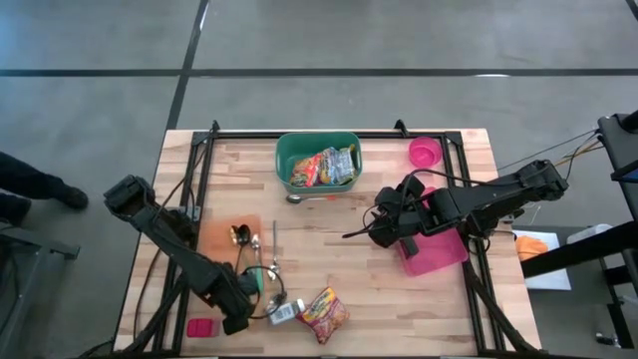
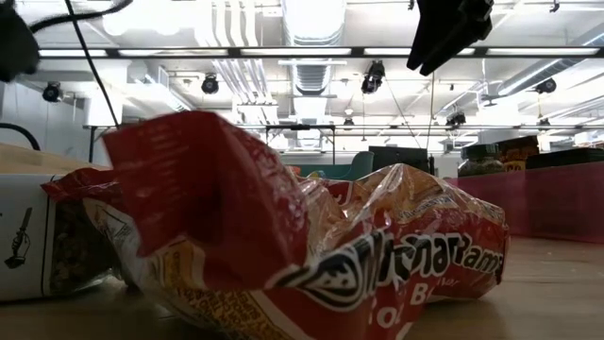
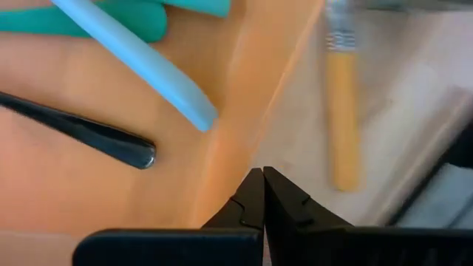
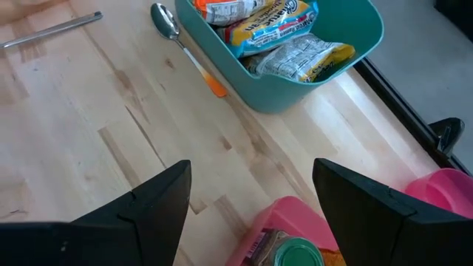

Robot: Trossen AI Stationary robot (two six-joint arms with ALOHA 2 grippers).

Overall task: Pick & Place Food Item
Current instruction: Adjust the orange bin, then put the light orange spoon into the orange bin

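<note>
Nearest the front edge of the desk (image 1: 419, 309): a red snack bag (image 1: 324, 313), lying flat and filling the low view, with a small white carton (image 1: 283, 313) touching its side toward the left arm. Long axis of the bag running slantwise across the desk, one corner toward the front edge. Not held by anything.

Just beside that carton, low at the front: the left end effector (image 1: 237, 321), fingers pressed together and empty, poised over the edge of an orange mat (image 3: 111, 148) with a black utensil handle (image 3: 81, 131) and a pale blue handle (image 3: 140, 66) on it. Clearly the nearer arm to the bag, which lies a short way toward the middle of the desk from it.

Farther back, right of centre: the right end effector (image 1: 377, 225), fingers spread wide apart and empty, raised above the desk and just over a pink tray (image 1: 439, 251). From there, the bag well apart, toward the front and the left arm's side.

Farthest: a green bin (image 1: 319, 163) already holding snack packets, a spoon (image 4: 185, 48) with an orange handle beside it, a pink cup (image 1: 425, 153) near the back corner.

Judged likely: the loose red bag as the next item, the bin as its place; a reach forward and leftward needed if done by the right arm.
</note>
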